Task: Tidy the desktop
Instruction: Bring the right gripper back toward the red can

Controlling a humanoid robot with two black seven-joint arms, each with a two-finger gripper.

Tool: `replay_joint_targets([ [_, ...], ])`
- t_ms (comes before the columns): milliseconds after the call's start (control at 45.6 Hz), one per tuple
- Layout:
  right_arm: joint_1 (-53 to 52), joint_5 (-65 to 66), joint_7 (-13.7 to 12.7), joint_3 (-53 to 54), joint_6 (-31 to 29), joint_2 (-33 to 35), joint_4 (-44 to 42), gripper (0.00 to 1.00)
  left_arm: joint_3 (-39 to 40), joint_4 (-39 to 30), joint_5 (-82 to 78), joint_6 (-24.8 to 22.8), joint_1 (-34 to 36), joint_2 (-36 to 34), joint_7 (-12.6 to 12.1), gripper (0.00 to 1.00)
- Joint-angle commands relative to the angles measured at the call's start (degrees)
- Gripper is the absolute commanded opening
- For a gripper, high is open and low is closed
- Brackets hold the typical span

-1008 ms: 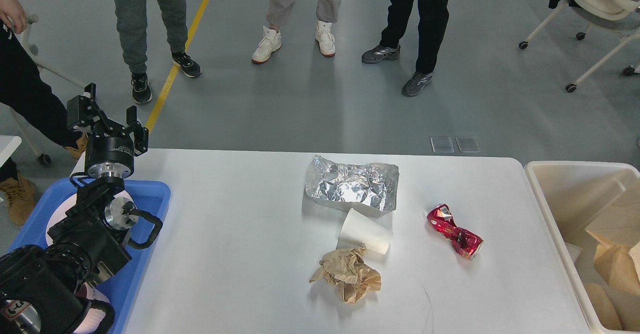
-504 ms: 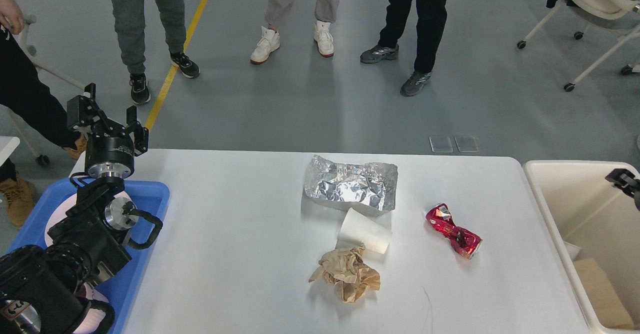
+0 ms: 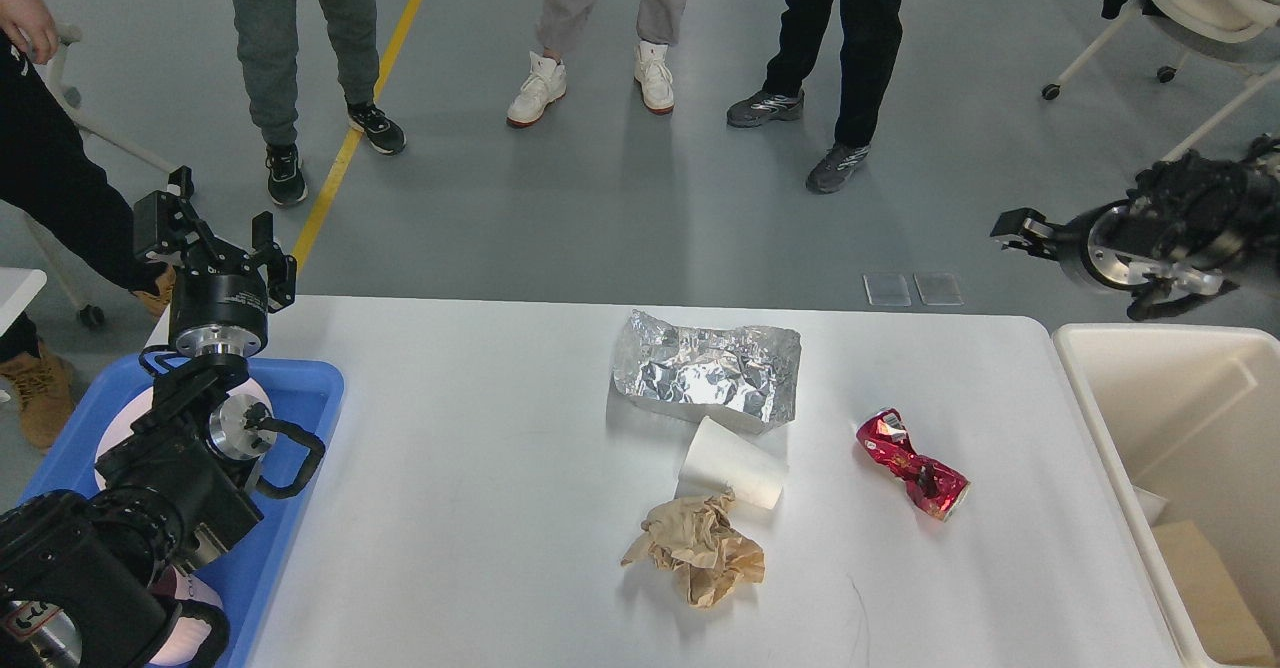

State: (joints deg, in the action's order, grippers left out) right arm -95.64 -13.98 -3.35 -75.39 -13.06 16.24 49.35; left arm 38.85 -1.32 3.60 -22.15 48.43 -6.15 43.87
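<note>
The white desktop (image 3: 480,468) carries a crumpled sheet of silver foil (image 3: 705,368), a white paper cup (image 3: 732,463) on its side, a crumpled brown paper wad (image 3: 697,550) touching the cup's near side, and a crushed red can (image 3: 912,463). My left gripper (image 3: 215,236) is open and empty, raised over the table's far left corner above the blue tray (image 3: 305,388). My right gripper (image 3: 1015,230) hangs in the air beyond the table's far right corner, above the cream bin (image 3: 1085,388). Its fingers cannot be told apart.
The blue tray holds white plates under my left arm. The cream bin holds a piece of cardboard (image 3: 1212,588) at its bottom. Several people stand on the floor beyond the table. A wheeled chair (image 3: 1200,8) is at the far right.
My right arm has risen out of the bin and come into view at the right, moving up and left. The left arm and the items on the table have not moved.
</note>
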Motion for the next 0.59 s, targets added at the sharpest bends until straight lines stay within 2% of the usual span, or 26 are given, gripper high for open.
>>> replay_joint_targets([
  [0,-8.23,0.00,0.01,0.41,-8.28,-1.56,6.01,1.00,0.00,0.00,0.00,0.00,0.00,0.00,-0.01,0.96],
  [241,-21.41,0.00,0.01,0.59,-23.83,-2.62,12.87,1.00,0.00,0.00,0.00,0.00,0.00,0.00,0.08,0.96],
  [373,-25.47,0.00,0.01,0.50,-33.42,-3.85,13.67,1.00,0.00,0.00,0.00,0.00,0.00,0.00,-0.01,0.96],
  [460,-25.21,0.09,0.01,0.59,-33.61,-4.03,13.32,1.00,0.00,0.00,0.00,0.00,0.00,0.00,-0.01,0.96],
  [570,-23.01,0.27,0.01,0.68,-30.54,-4.03,13.14,1.00,0.00,0.00,0.00,0.00,0.00,0.00,-0.01,0.96],
])
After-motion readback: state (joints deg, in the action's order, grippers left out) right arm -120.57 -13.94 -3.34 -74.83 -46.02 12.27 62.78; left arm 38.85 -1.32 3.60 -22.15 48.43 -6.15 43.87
